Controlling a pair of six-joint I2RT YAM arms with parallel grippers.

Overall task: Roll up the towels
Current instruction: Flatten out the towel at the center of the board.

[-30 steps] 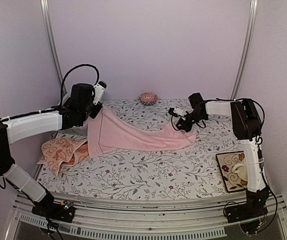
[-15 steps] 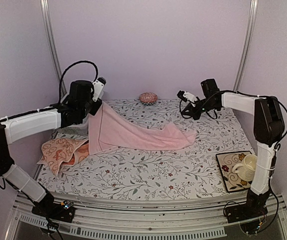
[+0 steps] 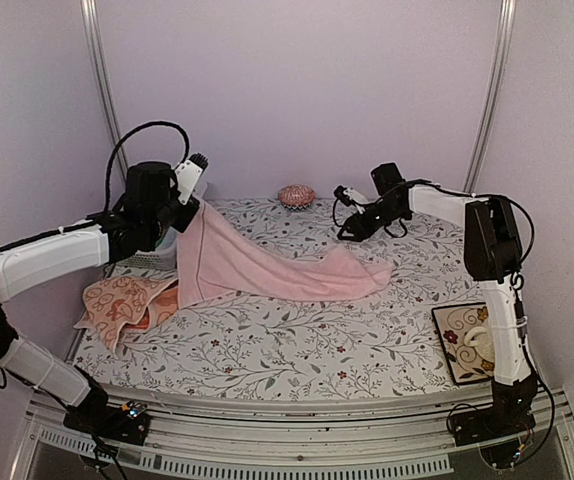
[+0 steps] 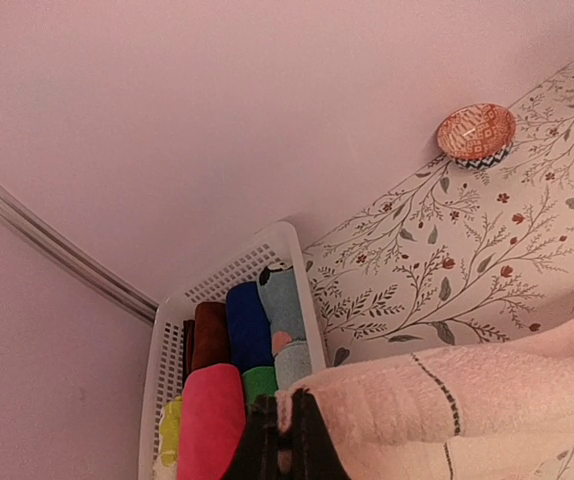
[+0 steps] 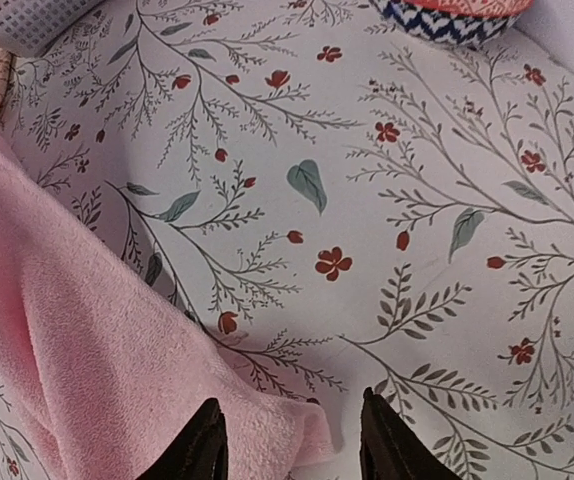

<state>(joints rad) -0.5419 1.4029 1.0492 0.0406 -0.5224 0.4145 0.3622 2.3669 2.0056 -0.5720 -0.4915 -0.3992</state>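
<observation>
**Pink towel hangs from one claw, far corner on the table**

A table [image 3: 287, 350] covered in a leaf-and-flower print cloth fills the scene, with two black-and-white arms reaching in from its near edge. The pink towel [image 3: 267, 265], the largest loose item, slopes across the middle. Its left corner is lifted off the surface, and the rest trails down to the right and lies flat on the print. Just beside it at the left edge lies the peach-orange patterned towel [image 3: 122, 300], crumpled, with the pink cloth's lower edge touching or overlapping it.

The left gripper [image 3: 191, 206] is raised above the table's rear left and clamped tight on the pink towel's upper corner; in the left wrist view the cloth's stitched hem emerges straight from the closed fingers [image 4: 267, 450]. The right gripper [image 3: 345, 232] hovers near the towel's far right end with its jaws apart and nothing between them. In the right wrist view, the towel's corner lies on the table just under the spread fingertips [image 5: 207, 425].

A white perforated basket [image 4: 287, 240] at the rear left holds rolled cloths in magenta, blue, green and brown. A square swirl-patterned tray [image 3: 457, 350] at the near right carries a cream mug [image 3: 481, 337]. A small orange patterned bowl [image 3: 296, 195] rests by the back wall.
</observation>
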